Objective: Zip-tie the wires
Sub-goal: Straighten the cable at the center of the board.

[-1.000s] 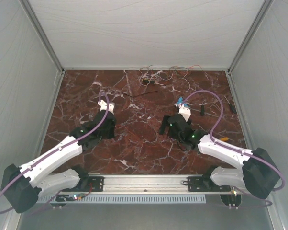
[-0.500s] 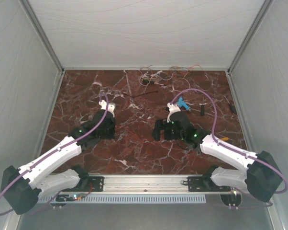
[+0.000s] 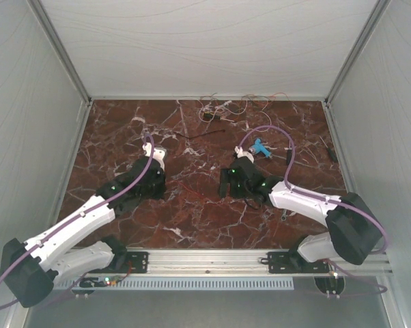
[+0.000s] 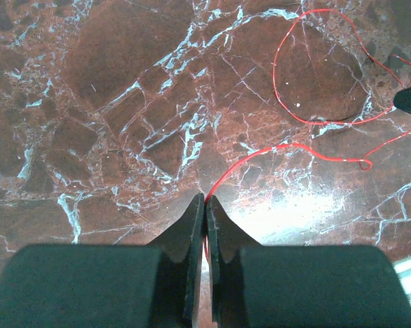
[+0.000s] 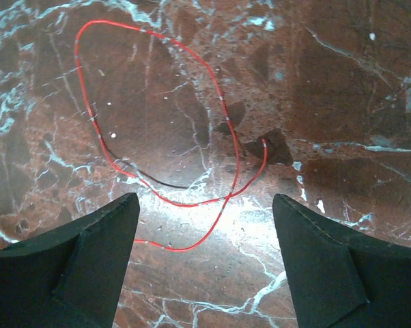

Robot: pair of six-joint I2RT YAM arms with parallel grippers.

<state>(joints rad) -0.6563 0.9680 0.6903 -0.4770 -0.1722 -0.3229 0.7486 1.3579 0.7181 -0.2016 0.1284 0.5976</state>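
Observation:
A tangle of thin orange, white and pink wires (image 3: pixel 222 106) lies at the back edge of the marble table (image 3: pixel 110 137). One red wire (image 4: pixel 287 147) is apart from it, looped on the table between the arms. My left gripper (image 3: pixel 161 184) is shut on the end of this red wire, which comes out from between the fingertips in the left wrist view (image 4: pixel 205 201). My right gripper (image 3: pixel 224 183) is open and empty, low over the red wire's loop (image 5: pixel 219 102), its fingers (image 5: pixel 103 232) apart on either side of the strand. A thin black strip (image 3: pixel 202 134) lies in front of the tangle.
A blue tool (image 3: pixel 261 147) lies behind the right wrist. A small dark screwdriver-like tool (image 3: pixel 288 152) and another dark item (image 3: pixel 328 150) lie at the right. White walls enclose the table on three sides. A short dark strand (image 5: pixel 158 181) lies under the loop.
My right arm has moved a little left and down, bringing the open gripper closer to the red wire loop. The left arm has hardly moved.

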